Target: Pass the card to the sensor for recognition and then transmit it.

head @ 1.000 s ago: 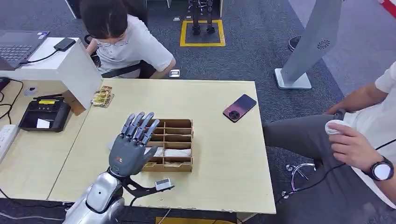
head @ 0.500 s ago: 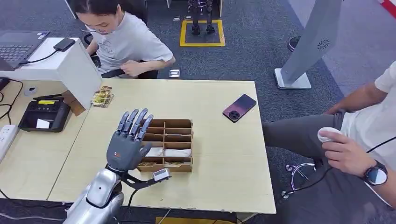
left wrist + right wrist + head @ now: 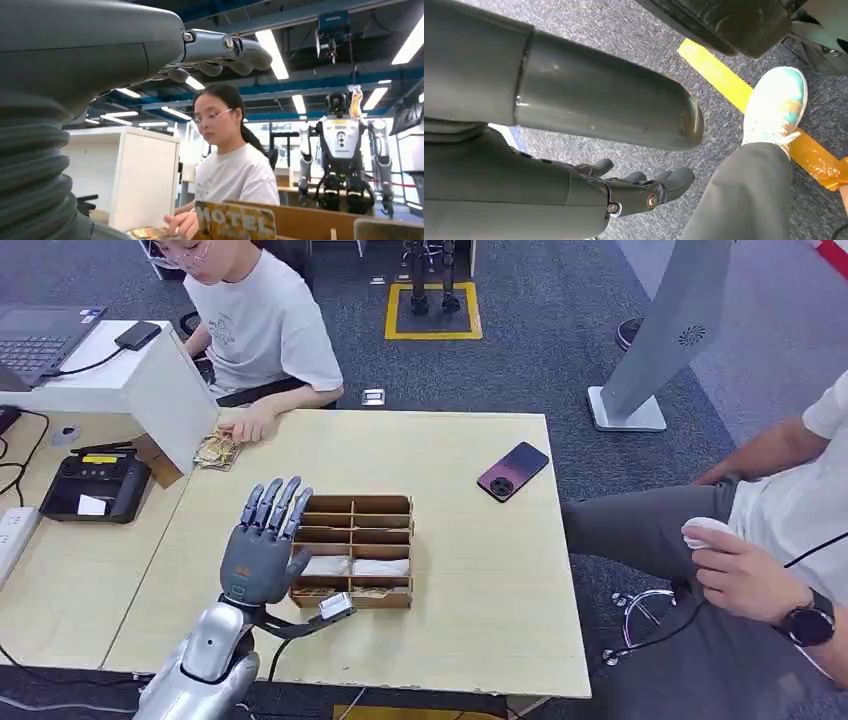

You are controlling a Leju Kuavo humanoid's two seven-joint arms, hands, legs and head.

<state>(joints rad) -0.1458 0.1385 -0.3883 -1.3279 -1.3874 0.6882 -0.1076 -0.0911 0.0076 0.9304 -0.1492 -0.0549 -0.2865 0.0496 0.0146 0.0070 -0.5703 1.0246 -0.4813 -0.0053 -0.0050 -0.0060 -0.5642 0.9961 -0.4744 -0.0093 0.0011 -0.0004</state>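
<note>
Left robot hand [image 3: 262, 545] hovers over the surface [image 3: 480, 570], fingers spread wide and holding nothing, just at the left edge of the wooden divider box [image 3: 360, 550]. Cards [image 3: 350, 567] lie in the box's compartments, one marked "MOTEL" [image 3: 235, 222] standing in the left wrist view. Right robot hand [image 3: 634, 192] hangs above the carpet, fingers loosely apart and holding nothing. A person's hand [image 3: 248, 424] rests on a card stack [image 3: 217, 450] at the far edge.

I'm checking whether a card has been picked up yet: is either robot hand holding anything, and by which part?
Nothing is held. The left hand hovers with fingers spread beside the wooden card box; the right hand hangs above the floor, holding nothing.
</note>
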